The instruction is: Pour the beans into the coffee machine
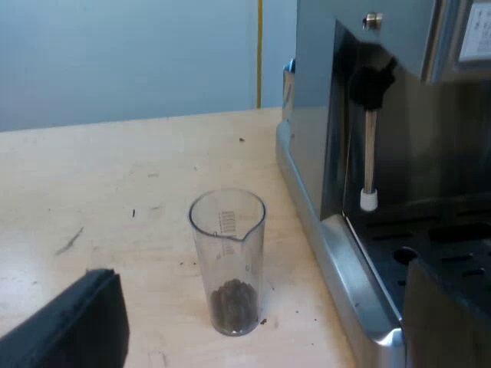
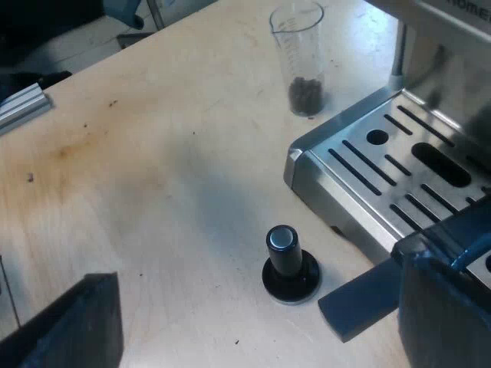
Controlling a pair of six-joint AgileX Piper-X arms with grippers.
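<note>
Left wrist view: nothing poured yet, beans (image 1: 232,303) in glass (image 1: 227,230) beside machine (image 1: 314,138); left gripper (image 1: 261,272), right gripper (image 2: 257,268) wide, seemingly empty.

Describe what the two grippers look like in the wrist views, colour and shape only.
Left gripper: two black fingers, matte, flat-faced and blocky, with squared tips; no markings that I can see. Right gripper: the same black, slab-like fingers with squared edges, one with a slight sheen along its rim; no markings visible either.
</note>
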